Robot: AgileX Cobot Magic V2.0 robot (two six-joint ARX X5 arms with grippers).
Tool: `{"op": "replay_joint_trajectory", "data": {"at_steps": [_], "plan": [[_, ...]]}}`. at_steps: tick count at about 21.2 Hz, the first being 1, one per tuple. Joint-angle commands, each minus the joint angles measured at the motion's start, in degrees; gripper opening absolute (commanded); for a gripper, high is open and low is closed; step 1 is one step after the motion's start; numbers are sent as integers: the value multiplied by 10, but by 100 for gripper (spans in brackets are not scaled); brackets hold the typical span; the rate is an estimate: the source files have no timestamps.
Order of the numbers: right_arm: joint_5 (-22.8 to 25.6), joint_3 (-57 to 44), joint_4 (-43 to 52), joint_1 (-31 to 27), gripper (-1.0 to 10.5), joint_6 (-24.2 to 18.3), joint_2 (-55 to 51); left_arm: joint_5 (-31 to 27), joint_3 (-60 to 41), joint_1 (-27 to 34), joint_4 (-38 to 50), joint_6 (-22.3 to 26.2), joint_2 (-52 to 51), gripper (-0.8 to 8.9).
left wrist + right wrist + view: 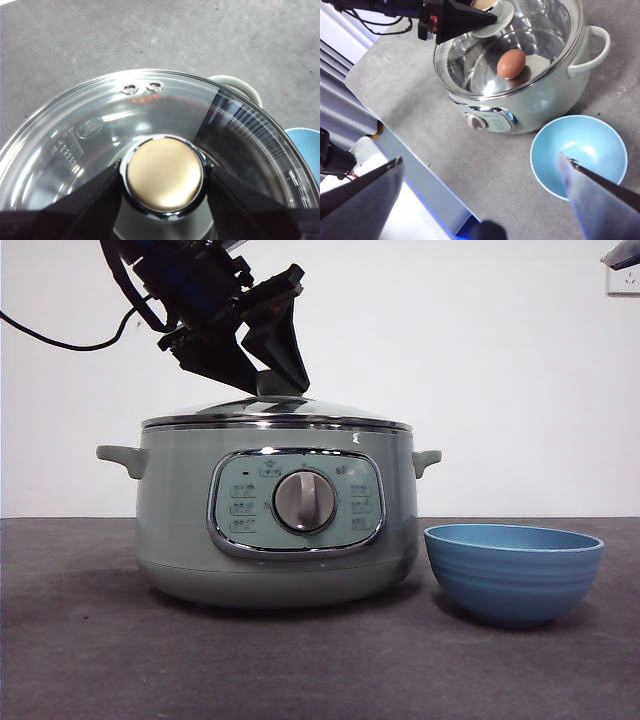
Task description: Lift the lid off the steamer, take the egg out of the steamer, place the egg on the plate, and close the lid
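A dark gripper [275, 380] reaches down from the upper left onto the lid [275, 412], which sits on the steamer [270, 530]; the plate [513, 570] stands just beside it on the worktop [90, 660].

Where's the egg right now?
In the right wrist view, the egg lies inside the steamer, under the glass lid whose knob the left gripper straddles.

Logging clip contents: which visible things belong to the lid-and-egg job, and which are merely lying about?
Belong to the job:
lid, on the steamer
knob, between the left gripper jaws
egg, inside under the glass
plate, beside the steamer
right gripper, open above the plate

Lying about:
black cable
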Motion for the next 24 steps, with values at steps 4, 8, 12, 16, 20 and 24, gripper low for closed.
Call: {"op": "replay_joint_trajectory", "data": {"at_steps": [4,8,12,16,20,24], "plan": [[0,3,3,1,537,0,0,14,0,-3,3,-15,7,-14],[0,3,3,1,536,0,0,22,2,-3,7,-17,6,-8],[0,3,4,1,536,0,0,31,23,-3,3,-18,-10,-8],[0,3,4,1,536,1,0,35,53,-3,-3,-30,-24,-8],[0,3,17,1,536,13,0,35,82,-3,-33,-30,-52,-8],[0,3,53,1,536,37,3,30,84,-1,-69,-44,-137,-8]]}}
